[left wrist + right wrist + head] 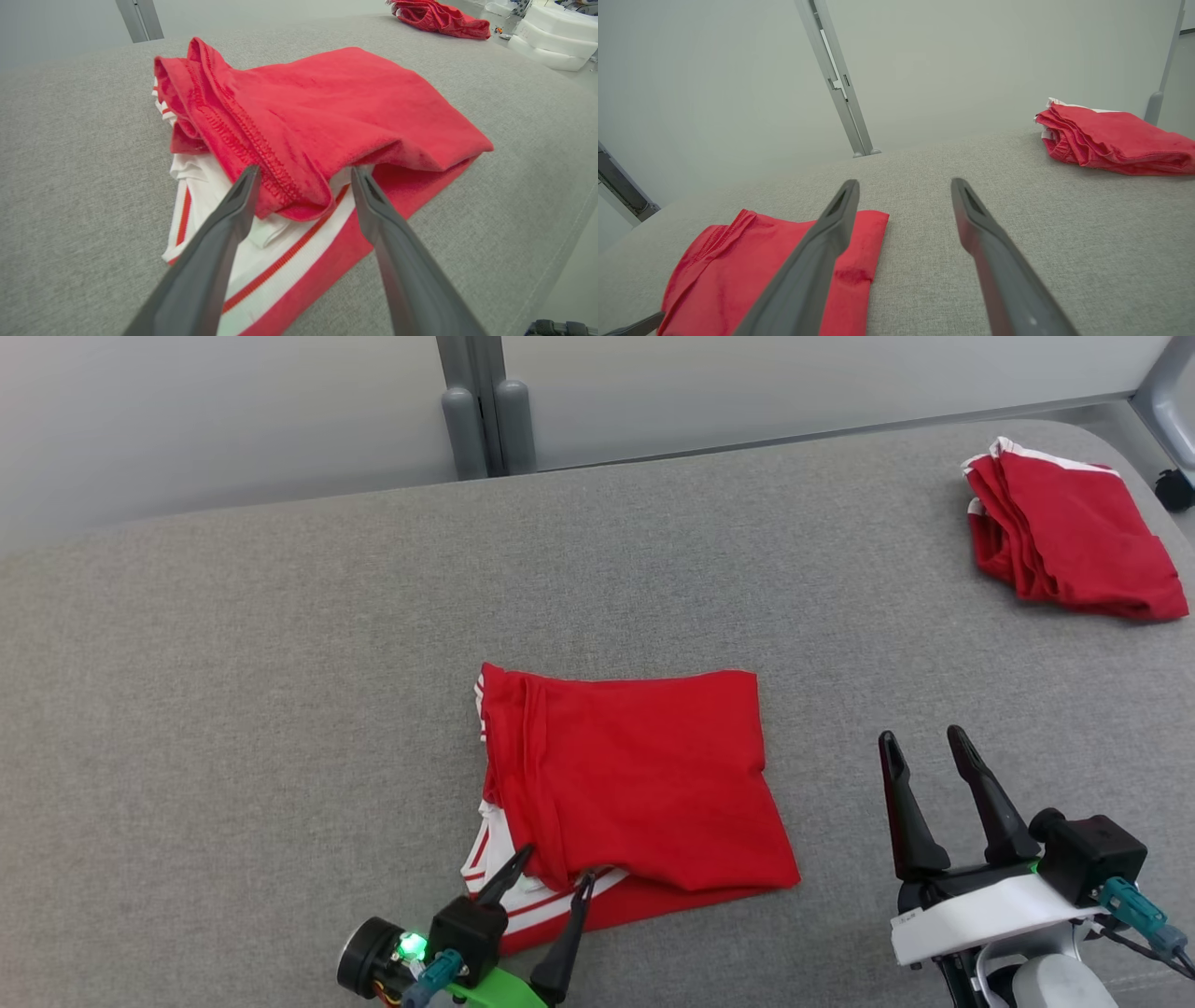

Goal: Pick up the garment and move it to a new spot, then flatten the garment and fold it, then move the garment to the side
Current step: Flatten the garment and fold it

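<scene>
Head view is showing the folded red garment (pixel 635 784) lying in the middle of the grey cloth-covered desk (pixel 233 709), a little toward the near edge. Its upper red layer is lying mostly flat, and a white band with red stripes (pixel 523 901) is peeking out at the near left corner. The left hand (pixel 557 863) is staying low at that corner with its two dark fingers standing apart and clamping nothing. In the left wrist view, the fingertips are reaching just to the hanging red fold above the white band, one on each side of it; whether they are touching the cloth I cannot tell. The right hand (pixel 921 735) is hovering over bare desk to the right of the garment, clearly apart from it, and its fingers are also standing wide and holding nothing. A second red garment (pixel 1074 537) with white trim is lying folded at the far right corner of the desk, well apart from the first. A grey post (pixel 485 420) is standing behind the far edge of the desk.
</scene>
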Robot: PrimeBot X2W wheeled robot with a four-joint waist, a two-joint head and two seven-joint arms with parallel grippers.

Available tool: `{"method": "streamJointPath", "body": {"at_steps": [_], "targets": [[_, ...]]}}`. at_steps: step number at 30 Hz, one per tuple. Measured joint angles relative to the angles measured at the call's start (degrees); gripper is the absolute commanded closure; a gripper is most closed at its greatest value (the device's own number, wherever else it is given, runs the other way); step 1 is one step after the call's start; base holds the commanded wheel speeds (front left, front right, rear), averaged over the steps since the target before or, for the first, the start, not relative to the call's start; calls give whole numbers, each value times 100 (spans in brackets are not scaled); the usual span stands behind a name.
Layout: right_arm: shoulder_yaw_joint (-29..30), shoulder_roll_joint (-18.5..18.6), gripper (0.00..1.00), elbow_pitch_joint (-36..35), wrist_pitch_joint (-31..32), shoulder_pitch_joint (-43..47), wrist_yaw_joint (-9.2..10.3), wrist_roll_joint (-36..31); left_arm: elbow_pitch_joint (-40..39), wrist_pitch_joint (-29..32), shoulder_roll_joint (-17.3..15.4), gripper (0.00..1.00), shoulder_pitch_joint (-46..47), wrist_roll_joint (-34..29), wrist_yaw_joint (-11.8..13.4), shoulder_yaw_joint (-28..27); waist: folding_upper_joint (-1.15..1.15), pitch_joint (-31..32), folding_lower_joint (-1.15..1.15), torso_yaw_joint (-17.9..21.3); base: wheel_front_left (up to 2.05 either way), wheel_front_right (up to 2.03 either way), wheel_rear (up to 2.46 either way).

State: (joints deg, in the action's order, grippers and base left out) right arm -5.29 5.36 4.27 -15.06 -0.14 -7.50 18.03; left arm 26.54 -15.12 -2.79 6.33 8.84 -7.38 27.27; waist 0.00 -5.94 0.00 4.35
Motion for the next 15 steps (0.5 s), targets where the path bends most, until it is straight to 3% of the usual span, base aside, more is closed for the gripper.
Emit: {"method": "streamJointPath", "body": {"at_steps": [1, 2, 3, 4, 15], "targets": [[7, 0, 0, -5, 0, -15, 0, 0, 26, 0, 0, 0, 26, 62, 0, -14, 0, -14, 0, 8, 0, 0, 0], [14, 0, 0, -10, 0, -16, 0, -1, 49, 0, 0, 56, 38, 99, 0, -31, 0, -24, 0, 12, 0, 0, 0], [23, 0, 0, -11, 0, -16, 0, -1, 70, 0, 0, 73, 49, 113, 0, -52, 0, -33, 0, 12, 0, 0, 0], [34, 0, 0, -13, 0, -16, 0, -2, 77, 0, 0, 100, 57, 113, 0, -73, 0, -35, 0, 7, 0, 0, 0], [94, -14, 0, -2, 0, 8, 0, -26, -327, 0, -60, 100, -55, 16, -1, -170, 0, 46, 0, -151, 0, 0, 0]]}}
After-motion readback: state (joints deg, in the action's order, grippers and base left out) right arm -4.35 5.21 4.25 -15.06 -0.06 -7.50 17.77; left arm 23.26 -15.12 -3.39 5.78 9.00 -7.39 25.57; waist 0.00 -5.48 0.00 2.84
